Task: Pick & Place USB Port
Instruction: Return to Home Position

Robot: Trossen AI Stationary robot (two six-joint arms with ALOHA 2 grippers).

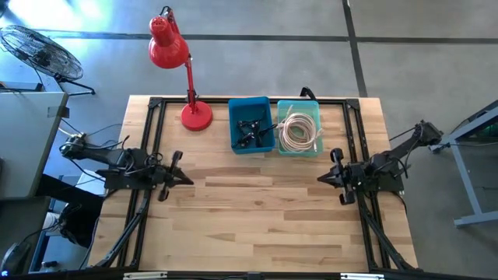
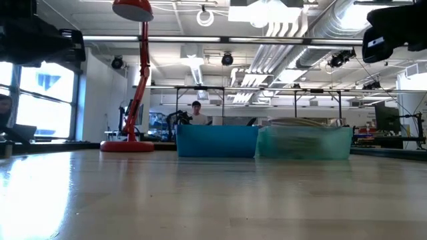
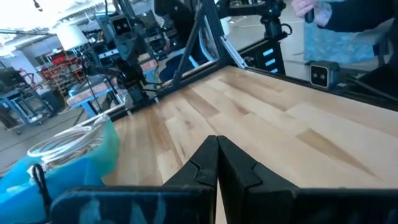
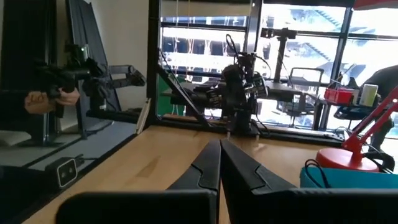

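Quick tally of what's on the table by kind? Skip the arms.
Lamps: 1, the red lamp
Bins: 2, the blue bin and the green bin
Cable bundles: 2, the black cable in the blue bin and the pale coiled cable in the green bin; single strands can't be counted
Total: 5

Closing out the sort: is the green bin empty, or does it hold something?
It holds something: the high view shows a coiled pale cable lying inside the green bin, which stands beside the blue bin.
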